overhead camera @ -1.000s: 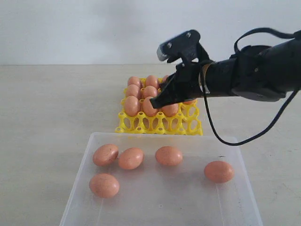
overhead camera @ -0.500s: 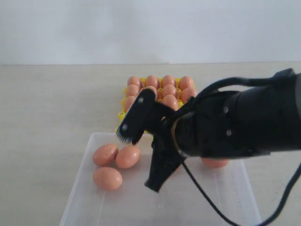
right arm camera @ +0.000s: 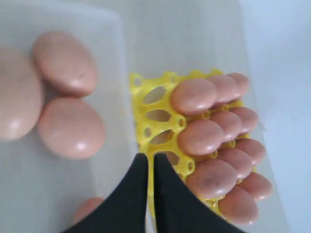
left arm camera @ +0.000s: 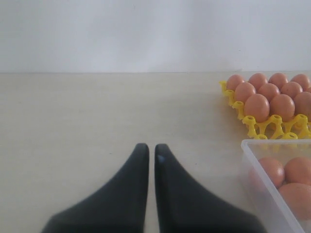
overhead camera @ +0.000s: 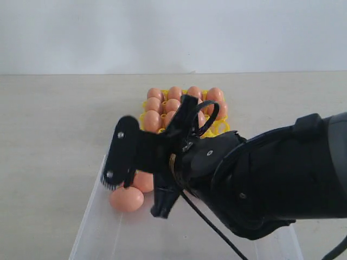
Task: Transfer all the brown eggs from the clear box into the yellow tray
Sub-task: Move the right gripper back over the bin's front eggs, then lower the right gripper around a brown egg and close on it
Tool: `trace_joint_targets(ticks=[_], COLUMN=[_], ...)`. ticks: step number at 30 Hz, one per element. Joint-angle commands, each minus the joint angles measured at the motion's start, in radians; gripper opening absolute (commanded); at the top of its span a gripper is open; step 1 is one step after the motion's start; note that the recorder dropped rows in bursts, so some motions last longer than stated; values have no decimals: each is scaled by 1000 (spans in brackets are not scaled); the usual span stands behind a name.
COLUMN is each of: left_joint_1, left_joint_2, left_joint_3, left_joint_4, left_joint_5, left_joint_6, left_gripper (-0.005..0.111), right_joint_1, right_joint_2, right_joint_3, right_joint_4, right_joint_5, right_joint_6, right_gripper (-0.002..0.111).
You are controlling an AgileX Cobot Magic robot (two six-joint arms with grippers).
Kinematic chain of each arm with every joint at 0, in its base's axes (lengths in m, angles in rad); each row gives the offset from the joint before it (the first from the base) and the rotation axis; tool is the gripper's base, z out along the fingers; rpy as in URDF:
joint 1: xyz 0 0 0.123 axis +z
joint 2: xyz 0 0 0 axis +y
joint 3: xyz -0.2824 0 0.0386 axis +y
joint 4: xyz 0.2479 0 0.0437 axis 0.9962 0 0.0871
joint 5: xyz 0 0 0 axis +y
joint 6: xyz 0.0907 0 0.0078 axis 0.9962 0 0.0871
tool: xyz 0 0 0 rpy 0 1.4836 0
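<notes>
The right arm (overhead camera: 271, 179) is stretching in from the right side and filling the foreground of the exterior view. The right gripper (overhead camera: 159, 211) is pointing obliquely downward, its jaws pressing together. The left gripper (left arm camera: 147, 149) is held well above the table and level, its jaws also meeting, with only a hairline gap showing.

Counter (overhead camera: 54, 124): pale beige, matte, plain, spans full width of scene.
Directly on it:
- yellow tray (overhead camera: 219, 128), far centre, flat on surface.
- clear box (overhead camera: 87, 223), near centre, just in front of tray, flat on surface.
</notes>
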Motion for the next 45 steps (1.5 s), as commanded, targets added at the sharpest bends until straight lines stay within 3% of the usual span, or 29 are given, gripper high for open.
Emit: trace_joint_targets(ticks=[1, 5, 13, 15, 20, 23, 26, 32, 36, 40, 41, 42, 43, 45], left_joint_1=[-9, -9, -9, -9, -9, -9, -9, -9, -9, -9, -9, -9, -9, -9], left_joint_2=[-2, -2, -2, -2, -2, -2, -2, -2, -2, -2, -2, -2, -2, -2], left_joint_3=[4, 4, 4, 4, 4, 4, 4, 4, 4, 4, 4, 4, 4, 4], left_joint_4=[-1, -1, -1, -1, -1, -1, -1, -1, -1, -1, -1, -1, -1, -1], left_joint_5=[-1, -1, -1, -1, -1, -1, -1, -1, -1, -1, -1, -1, -1, -1], left_joint_6=[3, 3, 3, 3, 3, 3, 3, 3, 3, 3, 3, 3, 3, 3], left_gripper=[4, 4, 4, 4, 4, 4, 4, 4, 4, 4, 4, 4, 4, 4], right_joint_1=[0, 0, 0, -3, -30, -30, -50, -124, -128, -128, -128, -128, -128, -135], right_joint_2=[-4, -4, -4, -4, -4, -4, -4, -44, -111, -231, -274, -285, -281, -223], right_joint_3=[-36, -40, -87, -102, -112, -112, -112, -112, -114, -114, -114, -114, -112, -112], right_joint_4=[-142, -142, -142, -142, -142, -2, 183, 966, 1284, 1564, 1735, 1853, 2095, 2299], right_joint_5=[219, 443, 672, 734, 685, 716, 734, 734, 734, 436, 242, 159, 56, 35], right_joint_6=[637, 1110, 1108, 1027, 287, -311, -637, -1141, -1255, -1444, -1576, -1653, -1872, -2157], right_gripper=[0, 0, 0, 0, 0, 0, 0, 0, 0, 0, 0, 0, 0, 0])
